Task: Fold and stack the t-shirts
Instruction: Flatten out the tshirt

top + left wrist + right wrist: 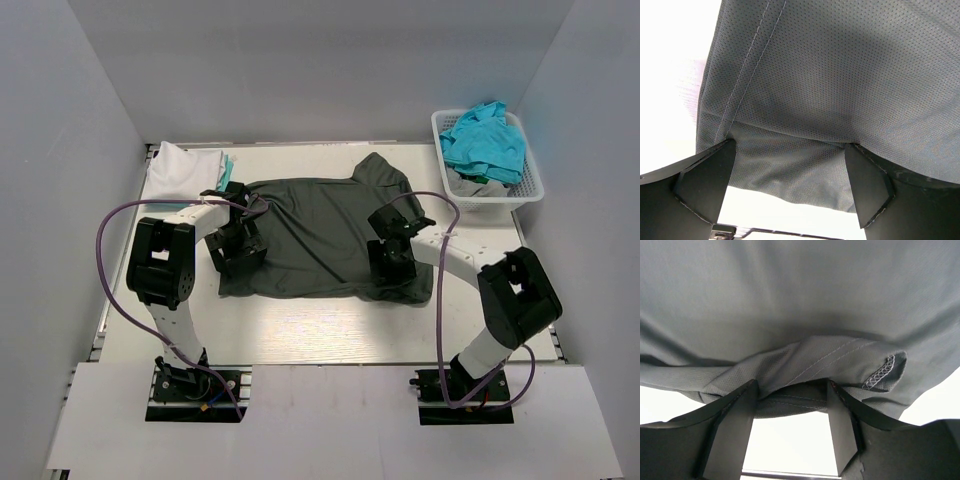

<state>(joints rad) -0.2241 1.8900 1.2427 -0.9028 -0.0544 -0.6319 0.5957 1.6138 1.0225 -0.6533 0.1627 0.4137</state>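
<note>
A dark charcoal t-shirt (pixel 320 230) lies spread flat in the middle of the table. My left gripper (pixel 238 250) sits at the shirt's left edge, low on the cloth. In the left wrist view its jaws (pixel 790 150) are wide apart, with the shirt's hemmed edge (pixel 790 100) lying between and over the fingertips. My right gripper (pixel 392 262) sits at the shirt's lower right part. In the right wrist view its jaws (pixel 791 385) are apart, with a stitched fold of the shirt (pixel 830 360) bunched at the tips. A folded white t-shirt (pixel 183 168) lies at the back left, with a teal one (pixel 229 165) peeking out beside it.
A white lattice basket (pixel 530 185) stands at the back right and holds turquoise t-shirts (pixel 485 140) and some grey cloth. Grey walls close in the table at the back and both sides. Purple cables loop off both arms.
</note>
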